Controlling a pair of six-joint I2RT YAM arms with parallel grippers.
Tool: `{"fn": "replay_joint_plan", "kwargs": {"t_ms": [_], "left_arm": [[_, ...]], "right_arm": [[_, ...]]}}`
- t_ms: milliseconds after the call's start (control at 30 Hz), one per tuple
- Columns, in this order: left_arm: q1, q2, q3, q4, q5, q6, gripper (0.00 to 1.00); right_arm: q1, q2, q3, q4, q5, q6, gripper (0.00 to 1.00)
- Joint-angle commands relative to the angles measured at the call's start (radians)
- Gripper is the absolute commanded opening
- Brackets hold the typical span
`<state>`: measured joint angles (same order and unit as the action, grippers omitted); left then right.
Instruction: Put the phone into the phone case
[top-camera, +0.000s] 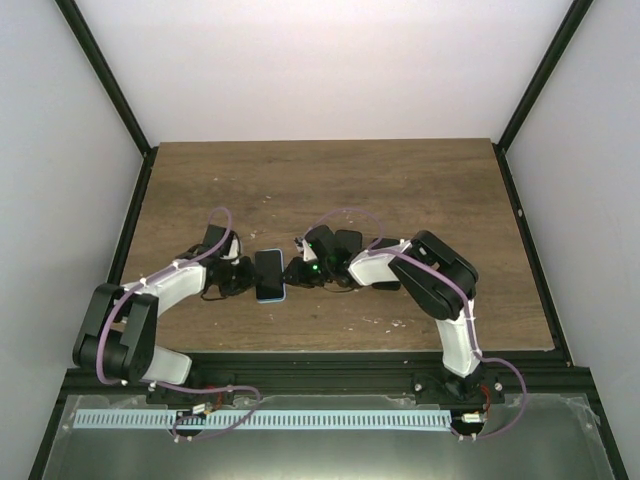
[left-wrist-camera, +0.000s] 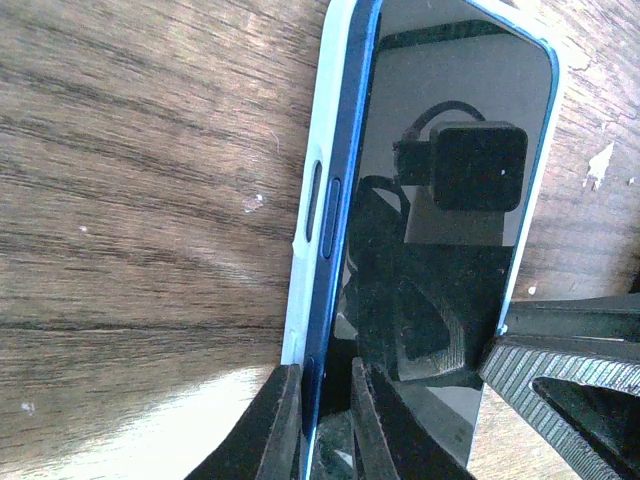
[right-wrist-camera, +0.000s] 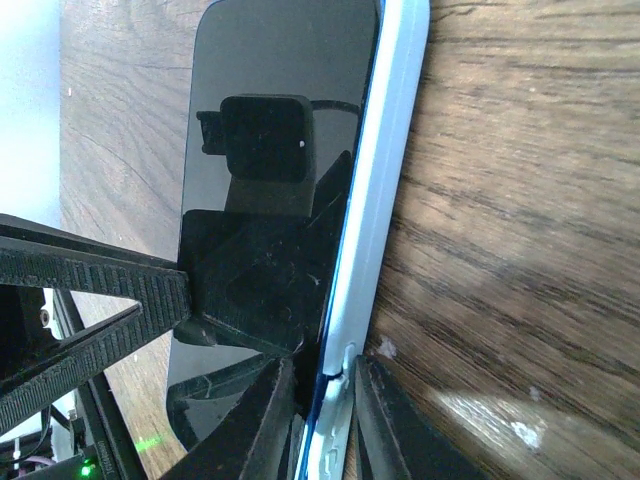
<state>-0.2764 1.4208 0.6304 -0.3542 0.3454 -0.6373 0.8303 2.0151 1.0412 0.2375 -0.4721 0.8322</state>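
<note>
The phone (top-camera: 268, 275) lies flat, screen up, on the wooden table between my two grippers. In the left wrist view its black screen (left-wrist-camera: 450, 220) and blue edge (left-wrist-camera: 340, 240) sit inside the pale phone case (left-wrist-camera: 308, 200), whose wall runs along the blue edge. My left gripper (left-wrist-camera: 325, 425) is shut on that side, one finger outside the case wall and one on the screen. My right gripper (right-wrist-camera: 320, 425) is partly open on the opposite side, one finger outside the case wall (right-wrist-camera: 385, 180) and one over the screen (right-wrist-camera: 270, 80). Each wrist view shows the other gripper's ribbed finger (left-wrist-camera: 570, 370) (right-wrist-camera: 90, 290) on the phone's far side.
The wooden table (top-camera: 400, 180) has white scuffs near its middle. Black frame posts (top-camera: 105, 80) rise at both back corners against white walls. Two dark rounded shapes (top-camera: 335, 243) sit just behind my right wrist. A black rail (top-camera: 320, 365) runs along the near edge.
</note>
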Motion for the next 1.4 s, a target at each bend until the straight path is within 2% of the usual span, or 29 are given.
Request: {"fn": "replay_joint_plan", "kwargs": {"t_ms": [0, 200, 500, 533, 600, 667, 800, 1000, 1100, 1200, 1367], "left_arm": [[-0.007, 0.067, -0.004, 0.1, 0.004, -0.015, 0.15], [-0.007, 0.063, 0.022, 0.101, 0.0, -0.009, 0.11], [-0.007, 0.069, 0.044, 0.137, 0.004, -0.026, 0.11], [-0.007, 0.058, 0.048, 0.11, 0.003, -0.03, 0.14], [-0.007, -0.012, 0.042, 0.072, 0.002, -0.037, 0.24], [-0.003, -0.096, 0.025, 0.044, -0.052, -0.051, 0.34], [0.063, -0.132, 0.03, -0.001, 0.002, -0.036, 0.35], [0.076, -0.064, 0.04, 0.008, 0.101, 0.024, 0.4], [0.081, -0.028, 0.028, 0.034, 0.106, 0.033, 0.4], [0.087, 0.02, 0.018, 0.08, 0.125, 0.032, 0.33], [0.088, 0.085, 0.018, 0.094, 0.113, 0.059, 0.28]], "right_arm": [[0.009, 0.036, 0.043, 0.008, -0.009, 0.009, 0.18], [0.009, 0.044, 0.053, 0.03, -0.017, 0.035, 0.19], [0.009, 0.05, 0.066, 0.043, -0.026, 0.045, 0.18], [0.009, 0.048, 0.066, 0.04, -0.027, 0.045, 0.18], [0.009, 0.036, 0.055, 0.034, -0.026, 0.045, 0.18], [0.009, 0.019, 0.036, 0.033, -0.004, 0.048, 0.21], [0.011, 0.007, 0.005, 0.037, 0.033, 0.069, 0.23], [0.013, 0.01, -0.003, 0.036, 0.043, 0.091, 0.28], [0.014, 0.009, -0.006, 0.05, 0.045, 0.106, 0.3], [0.012, 0.026, -0.006, 0.092, 0.008, 0.135, 0.3], [0.012, 0.048, -0.005, 0.156, -0.049, 0.175, 0.33]]}}
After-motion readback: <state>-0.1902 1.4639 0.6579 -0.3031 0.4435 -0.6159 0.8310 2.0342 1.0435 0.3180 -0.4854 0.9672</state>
